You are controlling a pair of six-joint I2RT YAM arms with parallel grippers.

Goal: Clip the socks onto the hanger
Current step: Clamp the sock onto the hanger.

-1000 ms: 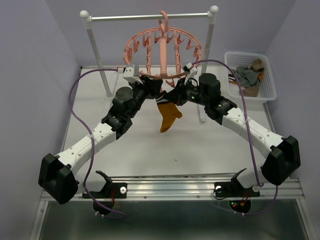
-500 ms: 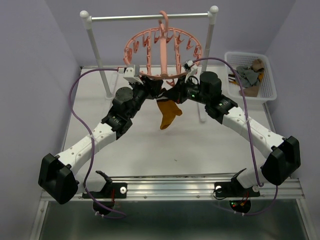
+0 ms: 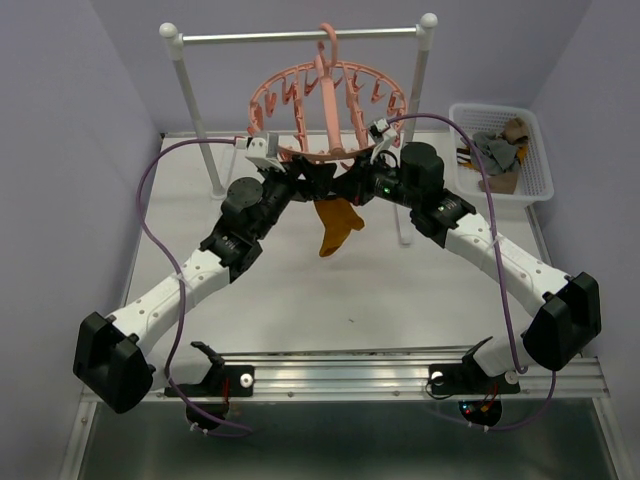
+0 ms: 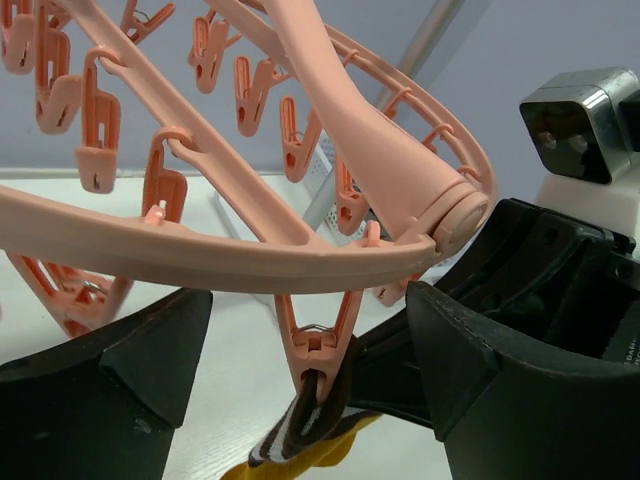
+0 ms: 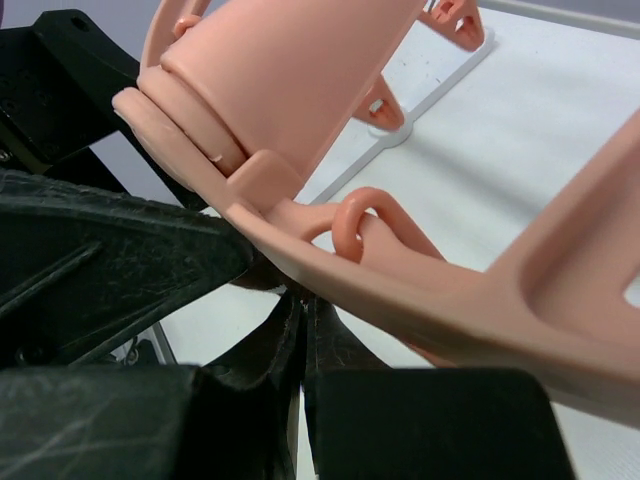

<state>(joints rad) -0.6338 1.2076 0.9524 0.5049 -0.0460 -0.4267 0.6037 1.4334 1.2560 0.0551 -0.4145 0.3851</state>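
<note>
White basket [image 3: 512, 189] at the bench's far right corner holds grey and brown socks [image 3: 497, 150]. Pink hanger [image 3: 327, 100] hooked on the rail [image 3: 300, 36] along the far edge, with an orange sock [image 3: 335, 228] hanging from a clip [image 4: 318, 340] on its near rim. Left claw [image 4: 305, 345] spread wide either side of that clip; right claw [image 5: 303, 340] pinched shut just under the rim.

I get my overview from the top camera, set high behind the arm bases [image 3: 110, 355] and tilted down over the whole table [image 3: 300, 290] toward the back wall, well off from the hanger [image 3: 328, 105]. My left wrist camera sits just in front of the hanger [image 4: 250, 265], looking across it and slightly down — the right wrist camera is nearer still, almost against the hanger [image 5: 300, 60]. All three share the ring's near edge, where the thick spoke joins it.
</note>
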